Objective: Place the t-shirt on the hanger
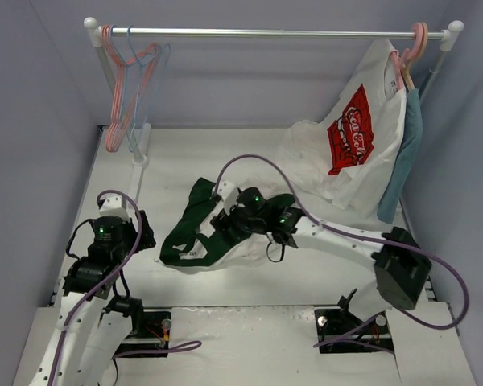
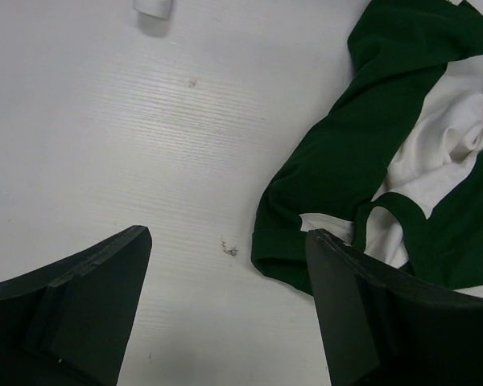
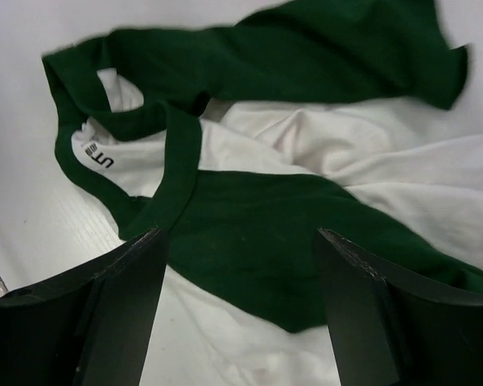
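The dark green and white t-shirt lies crumpled on the white table. The light-blue wire hanger hangs on the rail at the far left, beside pink hangers. My right gripper is open, low over the t-shirt; in the right wrist view green cloth and the neckband lie between and beyond its fingers. My left gripper is open and empty just left of the t-shirt; in the left wrist view it is over bare table, a green sleeve hem by its right finger.
A rail spans the back. Pink hangers hang at its left end. A white t-shirt with a red logo and a teal garment hang at its right end. White folds of the green and white t-shirt lie under its green cloth. Grey walls enclose the table.
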Robot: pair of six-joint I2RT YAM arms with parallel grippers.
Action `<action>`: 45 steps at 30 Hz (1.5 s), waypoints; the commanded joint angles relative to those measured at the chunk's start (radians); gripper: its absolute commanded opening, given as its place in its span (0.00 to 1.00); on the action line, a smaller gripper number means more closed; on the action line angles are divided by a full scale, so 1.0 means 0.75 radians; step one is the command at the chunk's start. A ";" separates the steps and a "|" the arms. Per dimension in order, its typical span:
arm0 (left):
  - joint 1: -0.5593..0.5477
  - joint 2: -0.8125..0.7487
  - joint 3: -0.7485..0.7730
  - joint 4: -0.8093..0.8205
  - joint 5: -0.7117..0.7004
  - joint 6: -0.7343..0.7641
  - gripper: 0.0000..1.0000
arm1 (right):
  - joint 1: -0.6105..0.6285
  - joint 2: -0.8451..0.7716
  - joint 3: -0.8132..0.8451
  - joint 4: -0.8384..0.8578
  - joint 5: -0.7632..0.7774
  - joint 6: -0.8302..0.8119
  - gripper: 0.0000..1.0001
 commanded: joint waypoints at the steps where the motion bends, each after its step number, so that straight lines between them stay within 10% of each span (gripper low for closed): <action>1: 0.013 0.027 0.070 0.018 -0.069 -0.030 0.78 | 0.049 0.143 0.034 0.166 -0.065 -0.005 0.73; 14: 0.013 0.098 0.060 0.054 -0.053 -0.054 0.78 | 0.174 0.446 0.034 0.360 0.044 0.057 0.60; 21: 0.011 0.362 0.127 0.097 0.072 -0.146 0.45 | 0.170 0.356 -0.064 0.391 0.183 0.057 0.00; 45: -0.333 1.011 0.143 0.443 -0.118 -0.365 0.49 | 0.156 0.119 -0.259 0.415 0.224 0.057 0.00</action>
